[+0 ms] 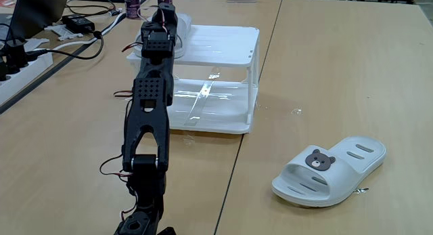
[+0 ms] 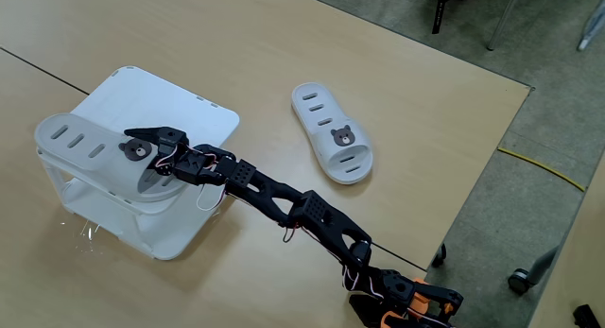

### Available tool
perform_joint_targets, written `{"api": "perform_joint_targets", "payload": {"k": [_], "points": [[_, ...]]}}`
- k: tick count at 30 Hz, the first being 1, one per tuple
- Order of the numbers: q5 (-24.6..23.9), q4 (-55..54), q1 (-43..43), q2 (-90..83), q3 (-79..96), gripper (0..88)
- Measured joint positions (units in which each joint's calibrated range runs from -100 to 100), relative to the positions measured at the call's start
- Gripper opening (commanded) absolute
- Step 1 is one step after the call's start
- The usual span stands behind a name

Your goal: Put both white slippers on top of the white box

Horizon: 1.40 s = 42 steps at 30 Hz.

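**A:** Pale wooden tabletops [image 1: 325,66] pushed together fill both fixed views, with grey floor beyond the table edge in the one taken from above. How do the jaws stand?

**B:** Parted. Seen from above, the black two-finger gripper [image 2: 142,146] has one finger [image 2: 144,133] lifted over the strap of an off-white rubber slide slipper with a brown bear-face badge [image 2: 90,148], and the other lies lower, along the slipper's near side. Whether they touch the rubber I cannot tell. In the low fixed view the gripper [image 1: 164,18] is mostly hidden behind its own wrist.

**A:** Where does that slipper lie?

**B:** On the flat top of the white plastic two-tier square stand [image 2: 203,120], at its nine o'clock side from above, the heel end overhanging the stand's edge. In the low view the slipper [image 1: 184,25] peeks out beside the arm, at the stand's [image 1: 223,42] eleven o'clock corner.

**A:** And the second one?

**B:** The other off-white slipper with the same bear badge and slotted vents [image 2: 333,132] rests on the tabletop [image 2: 406,101], well apart from the stand, at about three o'clock from it in the view from above. In the low view it [image 1: 331,171] sits at five o'clock from the stand, sole down.

**A:** Anything further out?

**B:** The black jointed arm [image 1: 145,113] stretches from the near table edge. Black cables and a power strip [image 1: 27,62] lie at ten o'clock in the low view.
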Motion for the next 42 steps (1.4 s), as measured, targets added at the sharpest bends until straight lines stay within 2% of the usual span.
{"api": "perform_joint_targets", "payload": {"k": [12, 20, 26, 32, 34, 36, 42], "points": [[0.0, 0.0, 0.0, -14.3, 18.5, 30.8], [0.0, 0.0, 0.0, -31.1, 43.9, 30.8], [0.0, 0.0, 0.0, -52.0, 64.8, 29.7], [0.0, -0.3, 2.1, -76.3, 80.0, 8.3], [0.0, -5.8, 5.3, -82.0, 81.0, 2.0], [0.0, -13.8, 7.8, -84.6, 82.6, 0.8], [0.0, -55.5, 8.7, -89.2, 100.5, 0.8]]}}
